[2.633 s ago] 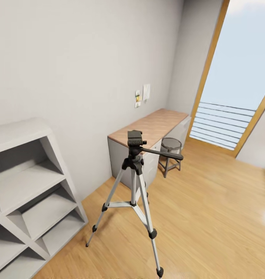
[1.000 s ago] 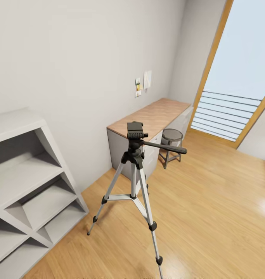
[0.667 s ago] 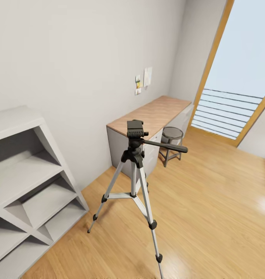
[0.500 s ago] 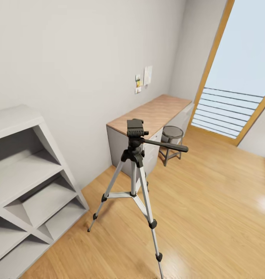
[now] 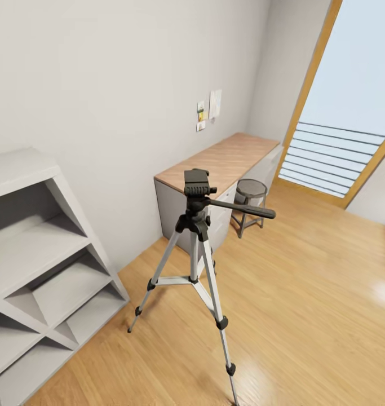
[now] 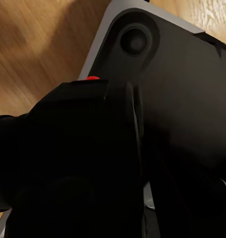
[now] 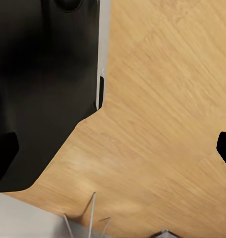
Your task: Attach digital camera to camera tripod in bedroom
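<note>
I am looking into a room in a home, like a bedroom or a small study. The floor [image 5: 305,293] is made of light wood planks and the plain wall [image 5: 102,101] is pale grey. A white shelf unit with open boxes [image 5: 40,265] stands by the wall. Farther back is a grey desk with a wood worktop [image 5: 226,160], and a small dark round stool [image 5: 249,194] sits just beside it. Little paper notes [image 5: 210,110] hang above the desk. A tall window with a wood frame [image 5: 350,107] lets in daylight.
</note>
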